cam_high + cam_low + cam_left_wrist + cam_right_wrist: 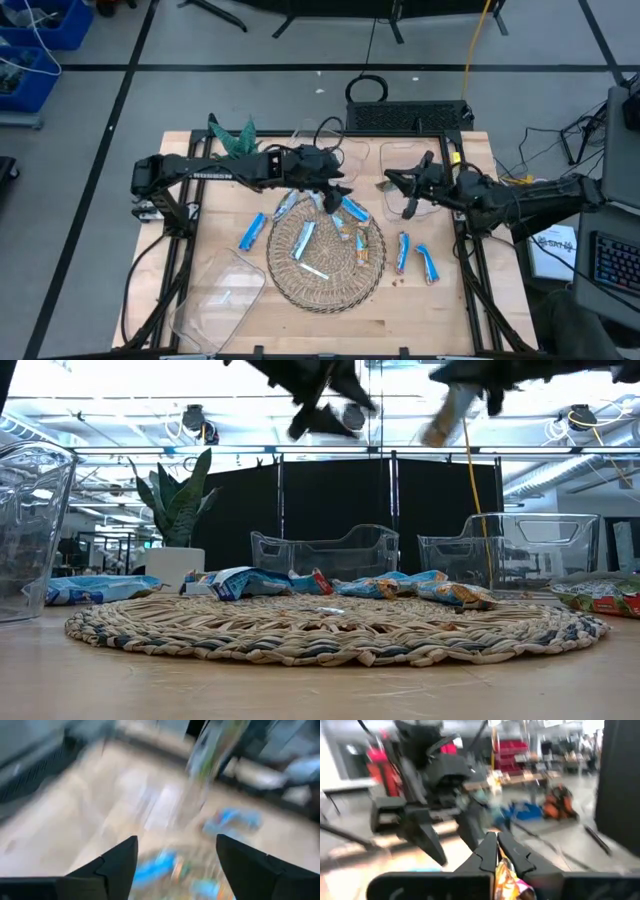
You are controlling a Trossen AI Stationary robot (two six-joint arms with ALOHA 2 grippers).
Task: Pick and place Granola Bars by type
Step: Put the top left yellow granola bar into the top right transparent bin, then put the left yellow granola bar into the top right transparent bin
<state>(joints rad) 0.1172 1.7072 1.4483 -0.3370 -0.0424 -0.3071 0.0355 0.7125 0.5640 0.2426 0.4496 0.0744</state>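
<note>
Right gripper [496,851] raised above surface [230,325] near clear bin [410,172], fingers clamped on brownish-orange granola bar [506,882]. Left gripper [176,856] raised over woven mat [325,262], fingers apart, nothing held. Remaining granola bars [303,241] scattered on mat and surface beside it.

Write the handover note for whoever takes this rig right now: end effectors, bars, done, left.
Left end effector: open, empty, raised above the woven mat.
Right end effector: shut on a brownish bar, raised near the clear bin at the table's back right.
Bars: several blue bars lie on the mat, one left of it, two right of it.
Done: cannot tell what is already binned.
Left: place the held bar, then sort the loose ones by type.
</note>
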